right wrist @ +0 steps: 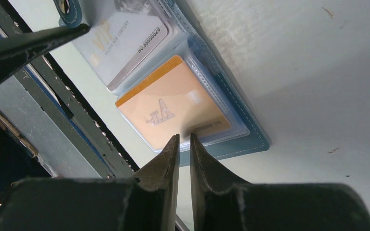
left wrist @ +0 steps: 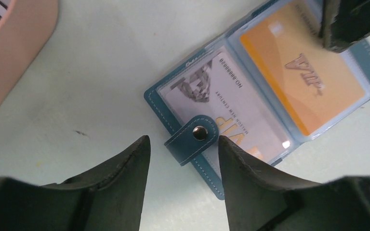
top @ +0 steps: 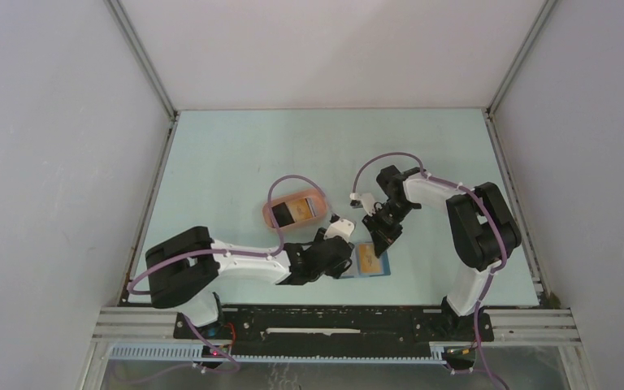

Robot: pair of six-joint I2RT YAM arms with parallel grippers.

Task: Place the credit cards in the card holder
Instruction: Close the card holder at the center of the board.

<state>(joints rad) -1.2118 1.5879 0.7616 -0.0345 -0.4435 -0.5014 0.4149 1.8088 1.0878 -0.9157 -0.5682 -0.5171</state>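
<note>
I see the card holder [left wrist: 156, 98] open flat on the table [left wrist: 101, 72], with the orange card [left wrist: 298, 72] and white card [left wrist: 221, 96] sleeved. My left gripper [left wrist: 183, 142] gapes around the snap tab [left wrist: 192, 137]; my right gripper [right wrist: 183, 139] is pinched nearly closed, empty. The cards look light, stiff and slick, so I'd grip them by the edges.

**Stitched blue holder, glossy sleeves, matt dark grippers**

The card holder [right wrist: 241, 147] looks like smooth blue leather (real or imitation cannot be told), with pale stitching along its edge. Its strap [left wrist: 178, 144] carries a shiny metal snap [left wrist: 200, 132]. The clear plastic sleeves [left wrist: 285, 143] inside are glossy and catch small glints of light. Under them the yellow-orange card [left wrist: 294, 82] and the whitish card [left wrist: 221, 96] look like smooth plastic with metallic-looking lettering. The left gripper [left wrist: 183, 140] and the right gripper [right wrist: 184, 137] are dark, matt and finely grainy. The table [left wrist: 101, 72] is pale green and matt, flecked with small marks. The pink tray [left wrist: 24, 43] looks like smooth, matt plastic.
</note>
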